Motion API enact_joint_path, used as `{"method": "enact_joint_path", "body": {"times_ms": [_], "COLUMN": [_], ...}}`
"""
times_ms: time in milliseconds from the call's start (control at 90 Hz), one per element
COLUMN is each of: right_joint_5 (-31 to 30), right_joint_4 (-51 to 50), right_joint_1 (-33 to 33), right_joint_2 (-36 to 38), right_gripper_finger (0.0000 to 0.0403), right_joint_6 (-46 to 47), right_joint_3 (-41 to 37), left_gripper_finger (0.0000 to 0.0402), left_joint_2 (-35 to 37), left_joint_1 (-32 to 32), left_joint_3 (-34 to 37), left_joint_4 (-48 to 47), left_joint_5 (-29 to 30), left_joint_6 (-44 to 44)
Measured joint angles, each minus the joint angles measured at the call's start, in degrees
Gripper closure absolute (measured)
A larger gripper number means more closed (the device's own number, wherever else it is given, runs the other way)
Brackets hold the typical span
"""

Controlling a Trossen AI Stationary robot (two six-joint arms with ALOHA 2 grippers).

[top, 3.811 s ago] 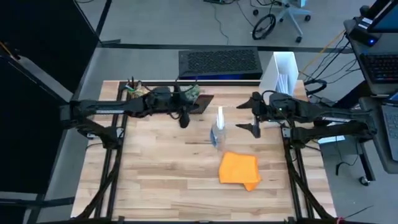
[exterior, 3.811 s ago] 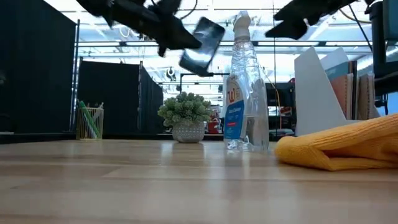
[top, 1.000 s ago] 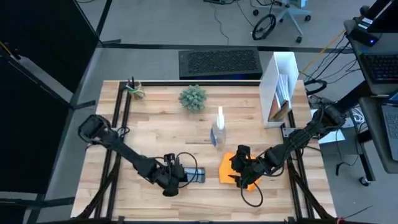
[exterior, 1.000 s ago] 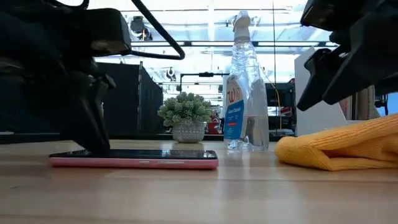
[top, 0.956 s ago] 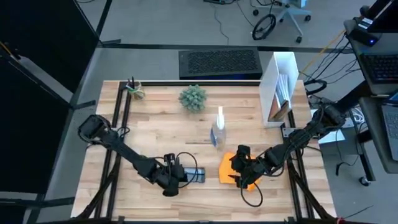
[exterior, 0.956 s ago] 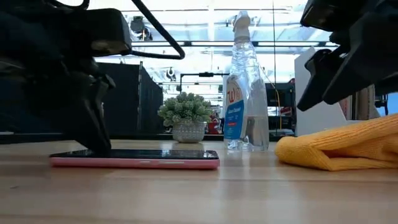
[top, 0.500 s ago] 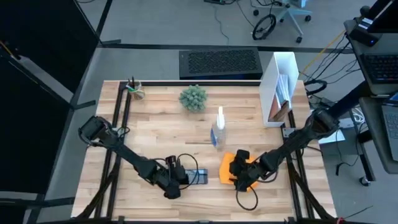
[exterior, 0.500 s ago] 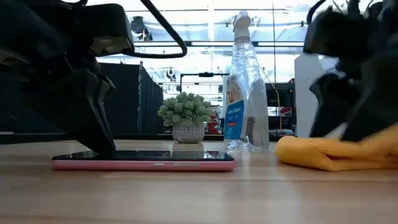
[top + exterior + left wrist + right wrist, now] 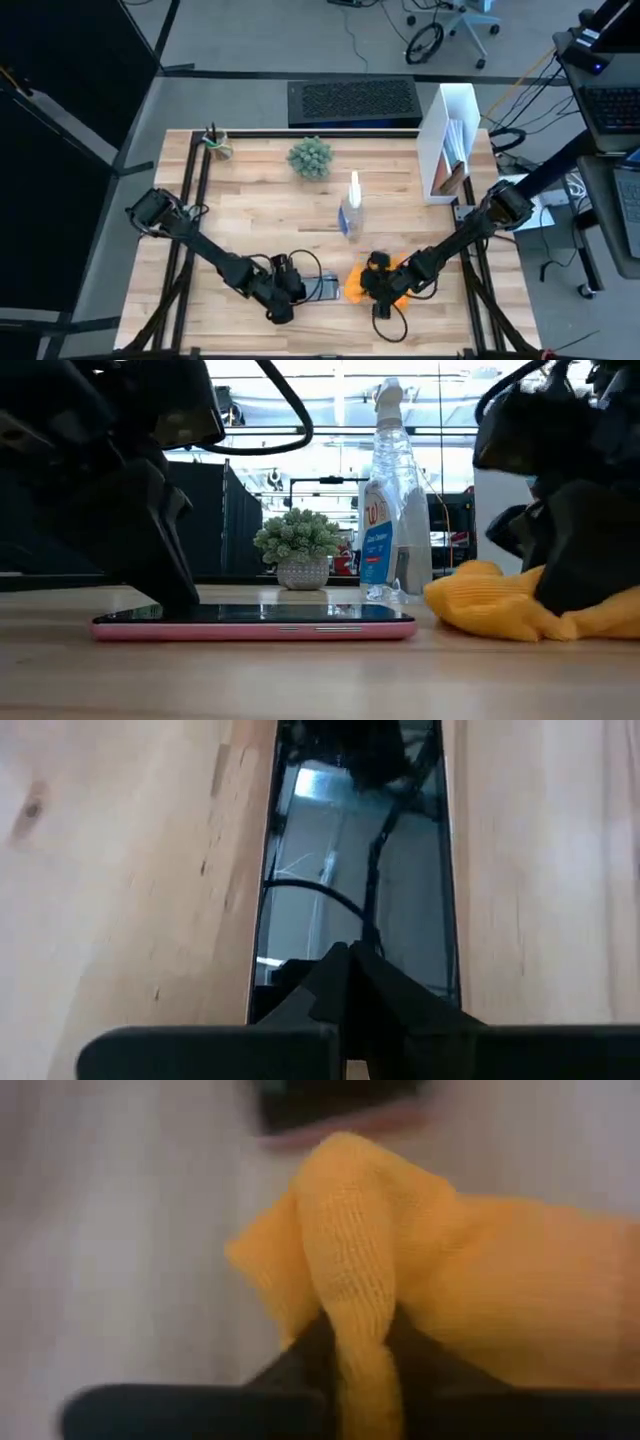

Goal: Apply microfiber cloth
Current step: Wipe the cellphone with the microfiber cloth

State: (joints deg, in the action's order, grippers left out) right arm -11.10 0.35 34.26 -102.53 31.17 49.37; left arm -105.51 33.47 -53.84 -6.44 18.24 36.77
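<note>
I count one soft orange microfiber cloth (image 9: pixel 392 280) bunched on the wooden table (image 9: pixel 250 190), my right gripper (image 9: pixel 340 1342) pinching a fold of it. My left gripper (image 9: pixel 290 287) presses, fingers together, on one flat black pink-edged smartphone (image 9: pixel 255 620). One clear spray bottle (image 9: pixel 394 500) stands behind.

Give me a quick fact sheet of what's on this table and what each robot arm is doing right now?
Left tool: pressed down on the smartphone
Smartphone: flat on the wooden table, pink-edged, screen up
Right tool: pinching the orange cloth
Cloth: bunched, lying just beside the phone, not on it yet
Spray bottle: upright, behind phone and cloth
Small plant: far side
Pencil cup: far left corner
White file holder: far right
</note>
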Motion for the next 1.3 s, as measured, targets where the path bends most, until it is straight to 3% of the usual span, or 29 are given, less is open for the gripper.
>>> {"method": "enact_joint_path", "body": {"times_ms": [133, 322, 589, 1300], "right_joint_5": [-2.0, -2.5, 0.0, 2.1], "right_joint_4": [2.1, 1.5, 3.5, -12.7], "right_joint_1": [-1.6, -5.5, -9.5, -8.5], "right_joint_2": [-1.4, -9.0, -20.4, -21.1], "right_gripper_finger": [0.0389, 0.0396, 0.0397, 0.0390], "right_joint_6": [-9.2, -19.4, -24.3, -18.2], "right_joint_3": [7.7, 16.5, 27.6, 28.7], "left_gripper_finger": [0.0401, 0.0401, 0.0401, 0.0401], "left_joint_2": [-0.1, -0.1, -0.1, -5.3], "left_joint_1": [-0.1, -0.5, -1.1, -0.2], "left_joint_3": [0.0, 0.0, 0.0, -0.4], "left_joint_4": [1.0, 1.7, 1.9, 3.4], "left_joint_5": [0.1, 0.8, 1.5, 2.3], "left_joint_6": [0.3, -1.1, -1.4, -1.7]}}
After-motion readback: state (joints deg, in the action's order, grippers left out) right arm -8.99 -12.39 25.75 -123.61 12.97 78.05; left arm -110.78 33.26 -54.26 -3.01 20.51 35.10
